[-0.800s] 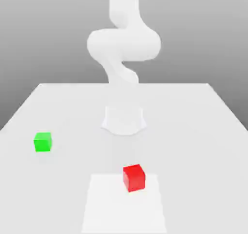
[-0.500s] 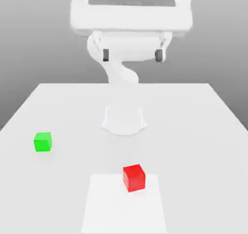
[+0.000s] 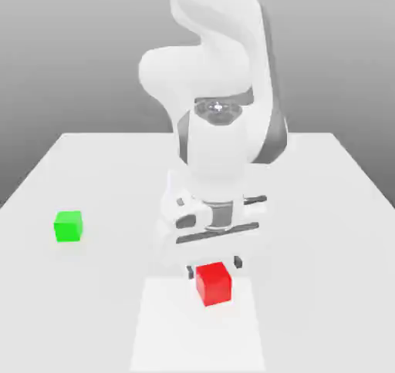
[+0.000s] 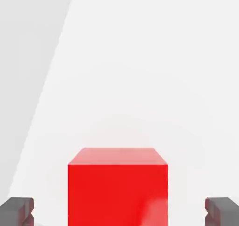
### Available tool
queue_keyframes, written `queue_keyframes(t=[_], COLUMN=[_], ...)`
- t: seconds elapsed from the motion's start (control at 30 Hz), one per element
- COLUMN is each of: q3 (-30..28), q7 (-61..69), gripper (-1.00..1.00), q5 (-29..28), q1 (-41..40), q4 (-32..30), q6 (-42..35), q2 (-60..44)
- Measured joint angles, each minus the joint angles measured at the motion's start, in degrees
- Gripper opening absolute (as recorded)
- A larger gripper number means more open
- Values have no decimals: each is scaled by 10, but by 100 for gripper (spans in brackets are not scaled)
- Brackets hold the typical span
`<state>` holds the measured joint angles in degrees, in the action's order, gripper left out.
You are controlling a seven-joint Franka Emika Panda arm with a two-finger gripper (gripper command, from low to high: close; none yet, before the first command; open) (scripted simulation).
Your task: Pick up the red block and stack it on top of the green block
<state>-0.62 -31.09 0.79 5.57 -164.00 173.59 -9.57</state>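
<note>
Two cubes rest on the white table (image 3: 339, 186). The red block (image 3: 214, 283) lies in the lower centre of the exterior view, on the upper edge of a paler rectangular patch (image 3: 197, 329) of the tabletop. In the hand view the red block (image 4: 117, 187) shows its top and one side face, with bare surface around it.

The green block (image 3: 68, 226) sits at the left of the exterior view, well apart from the red block and from the arm, with nothing touching it.

The gripper (image 3: 213, 267) hangs just above and behind the red block, pointing down, below the white hand (image 3: 220, 217) and the folded arm (image 3: 220, 78). Its two dark fingertips (image 3: 190, 271) appear on either side of the block's upper rear edge. In the hand view the fingertips (image 4: 17, 211) stand at the two lower corners, spread wider than the block, with a clear gap between each pad and the nearest red face; the claw is thus fully parted and holds nothing. Whether the tips have reached below the level of the block's top face is hard to judge from either view.

The arm's round base (image 3: 171, 198) is partly visible behind the hand at the centre of the table.
</note>
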Motion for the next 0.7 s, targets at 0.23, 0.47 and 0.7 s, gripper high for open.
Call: queue_keyframes(t=[0.23,0.47,0.7], q3=[2,-4,-69], q7=[0,-7,-8], gripper=[-100,-100,-100], q5=[0,-10,-49], q1=[-2,2,-87], q4=[3,-14,-27], q6=[17,-84,-141], q2=[-20,97,170])
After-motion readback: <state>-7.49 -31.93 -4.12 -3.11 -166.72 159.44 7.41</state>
